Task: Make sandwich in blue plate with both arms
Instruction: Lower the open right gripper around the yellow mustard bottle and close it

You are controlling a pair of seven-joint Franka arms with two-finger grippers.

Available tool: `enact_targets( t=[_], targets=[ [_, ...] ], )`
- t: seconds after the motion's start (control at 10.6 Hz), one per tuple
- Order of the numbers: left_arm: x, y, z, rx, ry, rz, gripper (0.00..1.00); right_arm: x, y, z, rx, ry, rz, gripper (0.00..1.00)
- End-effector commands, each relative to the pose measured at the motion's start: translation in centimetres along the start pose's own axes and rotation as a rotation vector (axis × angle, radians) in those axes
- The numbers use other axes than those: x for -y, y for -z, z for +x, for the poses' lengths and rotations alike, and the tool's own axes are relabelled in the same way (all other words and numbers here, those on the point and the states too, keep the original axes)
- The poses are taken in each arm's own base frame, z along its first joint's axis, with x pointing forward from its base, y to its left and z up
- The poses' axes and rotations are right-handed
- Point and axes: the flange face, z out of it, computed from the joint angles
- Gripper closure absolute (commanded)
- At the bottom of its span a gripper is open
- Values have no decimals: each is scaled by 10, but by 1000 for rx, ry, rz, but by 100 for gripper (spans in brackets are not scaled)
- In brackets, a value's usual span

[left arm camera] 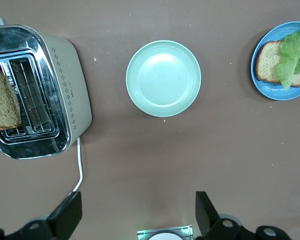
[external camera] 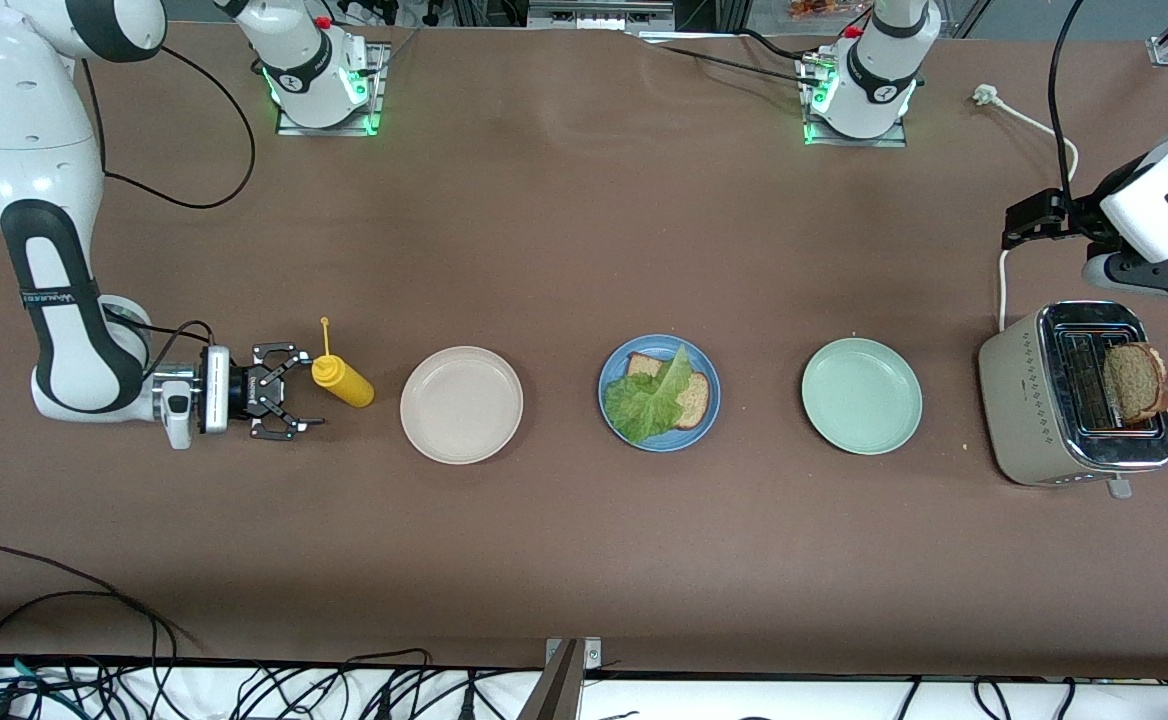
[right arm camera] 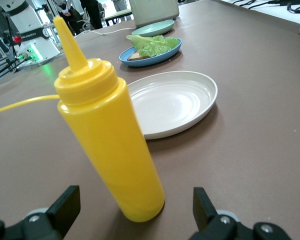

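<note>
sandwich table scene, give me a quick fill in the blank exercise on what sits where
1. The lettuce leaf lies on a bread slice in the ____ plate.
2. The other bread slice stands in the ____.
3. The right gripper is open beside the ____ squeeze bottle.
4. The plate between the blue plate and the toaster is ____ in colour.

Missing words: blue; toaster; yellow; mint green

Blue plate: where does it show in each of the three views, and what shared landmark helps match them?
Front view: blue plate mid-table, between two other plates.
Left wrist view: at the picture's edge, partly cut off.
Right wrist view: farther off, past the off-white plate.
Shared landmark: mint plate beside it.
</note>
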Motion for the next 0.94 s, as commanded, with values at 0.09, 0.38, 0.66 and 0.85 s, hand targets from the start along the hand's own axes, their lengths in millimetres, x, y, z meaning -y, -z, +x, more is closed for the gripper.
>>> enact_targets(
  t=[0.09,0.38,0.66,0.85],
  targets=[
    [-2,7,-1,4,3,4,0,-8,-6,-12,4,107,-29,0],
    [-2,6,-1,6,3,4,0,-8,-16,-25,-41,163,-34,0],
    [-1,7,-1,4,5,4,0,-4,-25,-16,-123,153,-5,0],
    [-2,6,-1,6,3,4,0,-4,-36,-11,-129,157,1,0]
  ],
)
